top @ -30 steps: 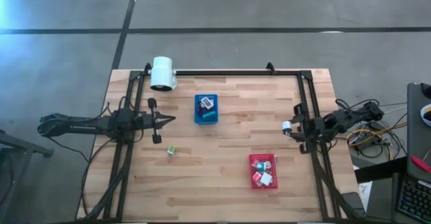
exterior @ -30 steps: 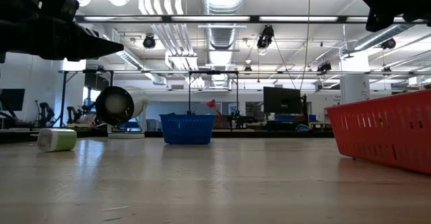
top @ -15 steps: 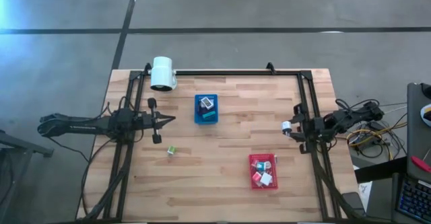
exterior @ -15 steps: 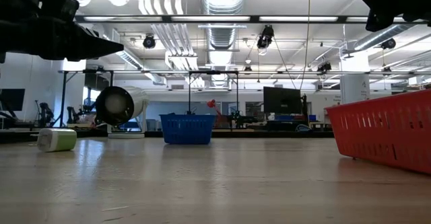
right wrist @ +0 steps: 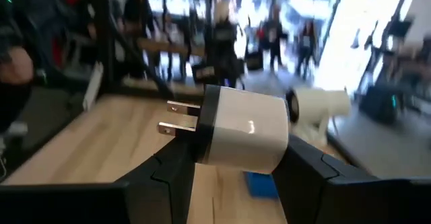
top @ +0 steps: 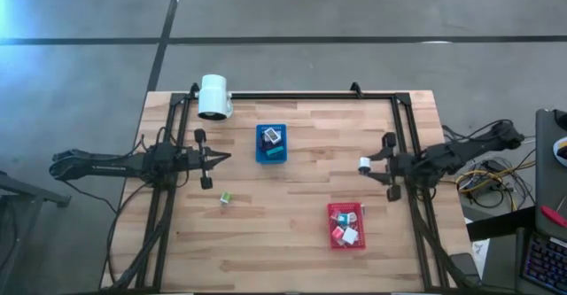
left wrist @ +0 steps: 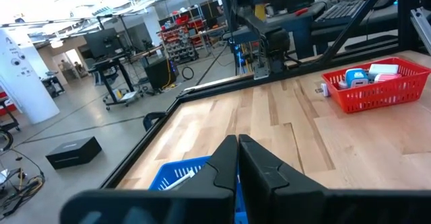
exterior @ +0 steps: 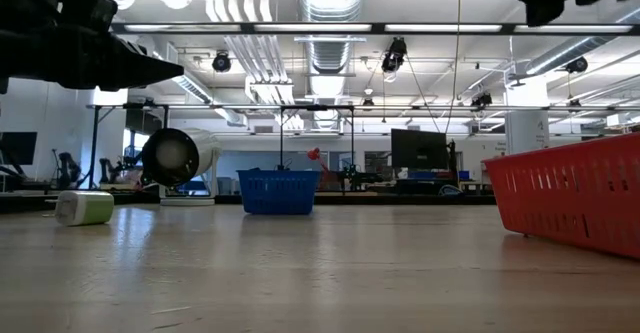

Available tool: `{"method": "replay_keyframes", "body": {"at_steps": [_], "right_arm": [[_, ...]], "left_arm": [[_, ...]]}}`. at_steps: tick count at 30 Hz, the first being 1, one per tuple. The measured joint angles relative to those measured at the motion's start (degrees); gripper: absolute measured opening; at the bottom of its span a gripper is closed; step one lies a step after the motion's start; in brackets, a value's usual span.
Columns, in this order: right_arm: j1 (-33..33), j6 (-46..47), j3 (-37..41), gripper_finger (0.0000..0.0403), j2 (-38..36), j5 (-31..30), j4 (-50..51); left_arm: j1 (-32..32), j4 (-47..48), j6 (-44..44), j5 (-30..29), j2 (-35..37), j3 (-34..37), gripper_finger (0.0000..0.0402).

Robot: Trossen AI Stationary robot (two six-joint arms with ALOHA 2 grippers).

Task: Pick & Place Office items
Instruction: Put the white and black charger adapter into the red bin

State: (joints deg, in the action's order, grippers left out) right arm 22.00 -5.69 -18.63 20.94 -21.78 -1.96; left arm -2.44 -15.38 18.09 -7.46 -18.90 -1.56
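Note:
My right gripper (top: 365, 163) hovers over the table's right part, shut on a white charger block (right wrist: 242, 136) with two metal prongs. My left gripper (top: 226, 158) waits shut and level at the table's left, with nothing in it. The blue tray (top: 271, 143) holds a few small items. In the red tray (top: 345, 225) lie several white, teal and pink pieces. A small green-and-white item (top: 225, 197) lies on its side on the wood near the left gripper. My right gripper pinches the charger's white body between its two fingers (right wrist: 176, 170), one on each of two opposite sides (right wrist: 279, 143). The fingers come level from the table's right side. The charger is lifted clear of the table, its prongs (right wrist: 176, 116) sticking out sideways across the fingers.
A white cylinder (top: 213, 97) lies at the table's far left corner. A black frame (top: 292, 95) runs along the far edge and down both sides. Bare wood lies between the two trays and along the near edge.
My right gripper has risen and gone toward the table's left, away from the right frame rail, with the charger still in its fingers and clear of the table.

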Motion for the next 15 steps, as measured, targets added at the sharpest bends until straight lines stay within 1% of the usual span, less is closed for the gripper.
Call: {"method": "replay_keyframes", "body": {"at_steps": [4,11,15], "right_arm": [[0.0,6.32,-11.15,0.0155,11.24,-2.74,12.76],[0.0,17.07,-30.59,0.0156,30.8,-3.72,40.8],[0.06,22.42,-39.74,0.0156,40.36,-3.8,54.77]], "left_arm": [[0.0,0.0,-0.04,-0.02,0.0,0.0,0.0016],[0.0,0.0,-0.31,-0.04,0.0,0.0,0.0016],[0.0,0.02,-0.31,-0.04,0.0,0.0,0.0016]]}}
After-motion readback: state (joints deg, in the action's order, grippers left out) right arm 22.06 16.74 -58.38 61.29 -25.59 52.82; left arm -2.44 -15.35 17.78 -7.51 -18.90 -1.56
